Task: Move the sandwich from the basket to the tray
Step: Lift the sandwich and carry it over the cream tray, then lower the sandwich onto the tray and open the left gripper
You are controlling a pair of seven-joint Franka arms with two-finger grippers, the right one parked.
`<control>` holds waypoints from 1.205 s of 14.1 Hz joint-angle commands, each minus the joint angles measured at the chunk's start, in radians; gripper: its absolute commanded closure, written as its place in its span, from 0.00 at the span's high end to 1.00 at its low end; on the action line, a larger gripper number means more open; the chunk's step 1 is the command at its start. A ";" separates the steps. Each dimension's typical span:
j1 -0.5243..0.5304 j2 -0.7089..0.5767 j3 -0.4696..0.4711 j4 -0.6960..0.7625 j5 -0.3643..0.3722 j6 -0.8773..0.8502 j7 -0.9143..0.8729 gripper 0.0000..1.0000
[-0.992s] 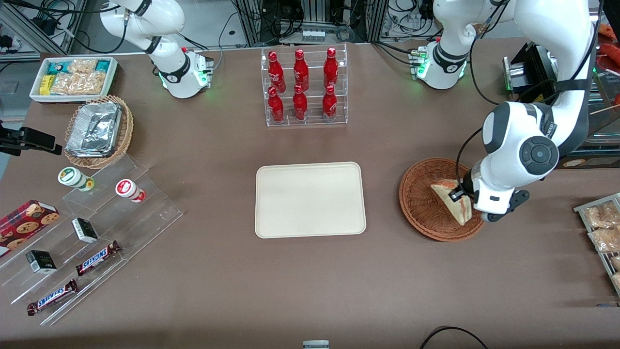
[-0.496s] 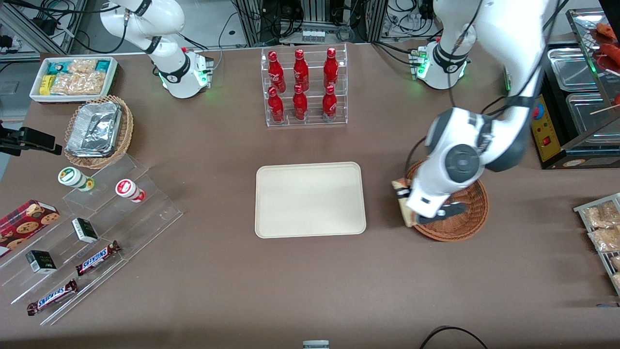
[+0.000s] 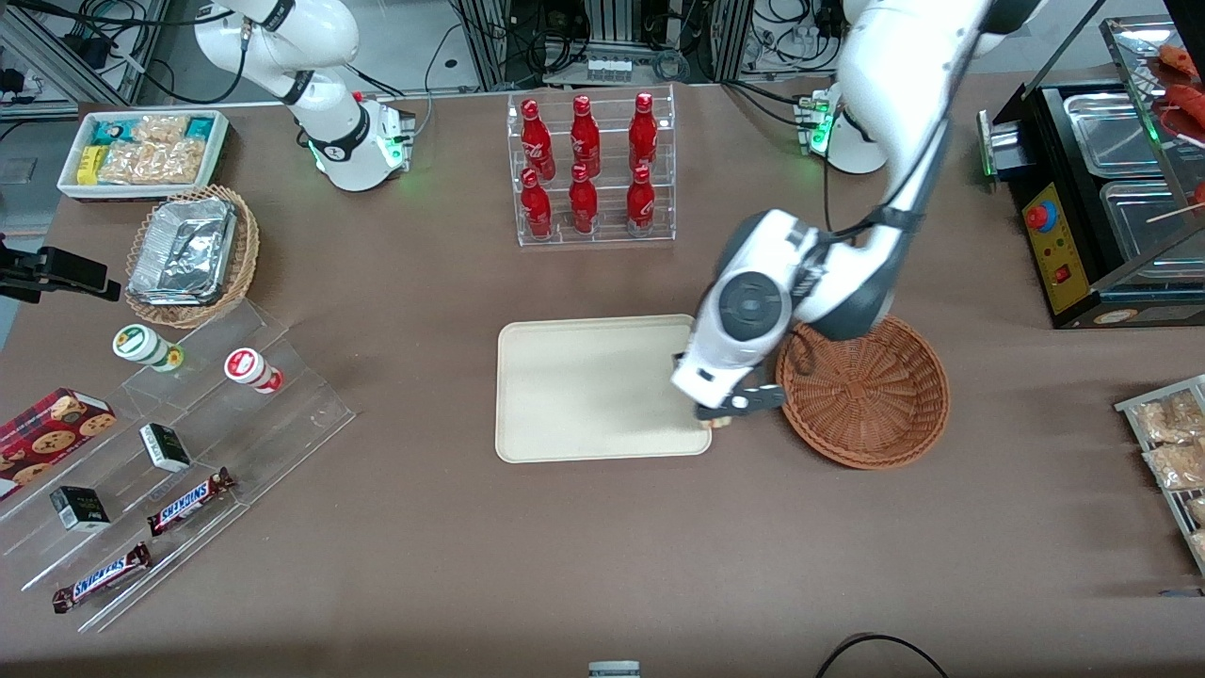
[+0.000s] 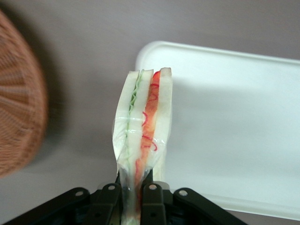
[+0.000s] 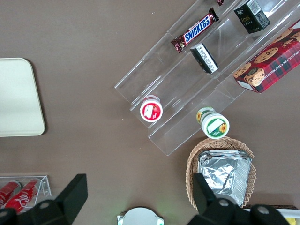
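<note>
Moved off the round reddish-brown wicker basket [image 3: 863, 391], our tool [image 4: 133, 194] grips the triangular wrapped sandwich [image 4: 143, 133] above the cream rectangular tray's [image 3: 584, 395] edge.

A cream tray [image 5: 18, 98] sits on the brown counter [image 5: 93, 56] near clear stepped shelves [image 5: 197, 79] holding a Snickers bar [image 5: 195, 30], and a foil-filled wicker basket [image 5: 222, 176].

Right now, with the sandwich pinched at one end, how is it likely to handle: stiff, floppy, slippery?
The sandwich looks soft: its layers bow slightly above the pincer. The clear wrap is probably slippery. Held by one end over the tray edge, it may sag or tip when released.
</note>
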 commanded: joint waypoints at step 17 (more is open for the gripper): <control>-0.204 0.329 0.020 0.387 -0.003 0.020 -0.224 0.00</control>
